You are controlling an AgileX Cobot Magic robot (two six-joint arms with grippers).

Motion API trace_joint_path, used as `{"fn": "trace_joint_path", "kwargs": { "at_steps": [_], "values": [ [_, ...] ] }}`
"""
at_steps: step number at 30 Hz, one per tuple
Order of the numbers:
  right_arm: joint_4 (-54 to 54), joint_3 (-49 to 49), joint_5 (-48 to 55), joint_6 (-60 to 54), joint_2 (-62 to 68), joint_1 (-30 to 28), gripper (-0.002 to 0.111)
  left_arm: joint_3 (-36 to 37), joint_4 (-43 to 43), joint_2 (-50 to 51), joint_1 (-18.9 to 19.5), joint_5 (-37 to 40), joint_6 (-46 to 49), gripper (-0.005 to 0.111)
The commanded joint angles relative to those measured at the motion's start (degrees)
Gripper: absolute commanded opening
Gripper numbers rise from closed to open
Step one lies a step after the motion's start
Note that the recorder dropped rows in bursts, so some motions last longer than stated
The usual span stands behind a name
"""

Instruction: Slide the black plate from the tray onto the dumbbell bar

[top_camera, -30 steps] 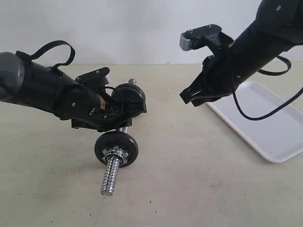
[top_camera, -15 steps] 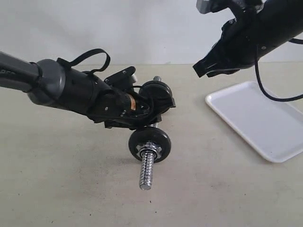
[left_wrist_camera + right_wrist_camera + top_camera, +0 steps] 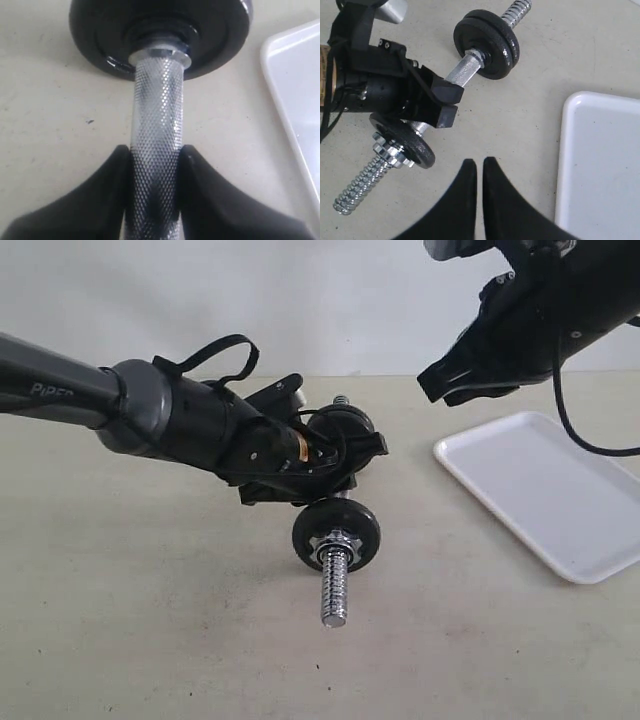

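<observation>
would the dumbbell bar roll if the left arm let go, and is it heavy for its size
Probably heavy: the dumbbell bar looks like solid steel and carries black discs. Released on the table, it would likely roll on those round discs. A slip seems unlikely; the left end effector clamps its knurled middle.

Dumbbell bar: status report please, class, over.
Left pincer shut on dumbbell bar. Right pincer shut, empty, raised near tray. Black plates on both bar ends. Nothing in the way.
</observation>
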Motion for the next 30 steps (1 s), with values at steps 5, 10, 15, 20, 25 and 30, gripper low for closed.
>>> {"fn": "trace_joint_path", "kwargs": {
  "at_steps": [5, 10, 15, 20, 25, 30],
  "values": [
    [-0.14, 0.04, 0.46, 0.33, -0.71, -0.26, 0.000, -4.41, -0.43, 1.49, -0.16, -22.59, -2.68, 0.004],
    [-0.14, 0.04, 0.46, 0.33, -0.71, -0.26, 0.000, -7.58, -0.43, 3.68, -0.55, -23.01, -2.96, 0.004],
    [-0.16, 0.04, 0.46, 0.08, -0.71, -0.26, 0.000, -10.72, 1.22, 5.55, -1.46, -22.58, -2.96, 0.004],
    [-0.16, 0.04, 0.23, 0.08, -0.71, -0.26, 0.000, -10.72, 2.63, 5.55, -1.46, -22.34, -2.85, 0.004],
    [-0.16, 0.04, 0.23, -0.19, -0.71, -0.26, 0.000, -10.72, 2.63, 5.55, -1.46, -21.94, -1.38, 0.004],
    [-0.16, 0.04, 0.23, -0.19, -0.71, -0.26, 0.000, -10.72, 2.63, 5.55, -1.46, -20.63, -1.15, 0.004]
  ]
}}
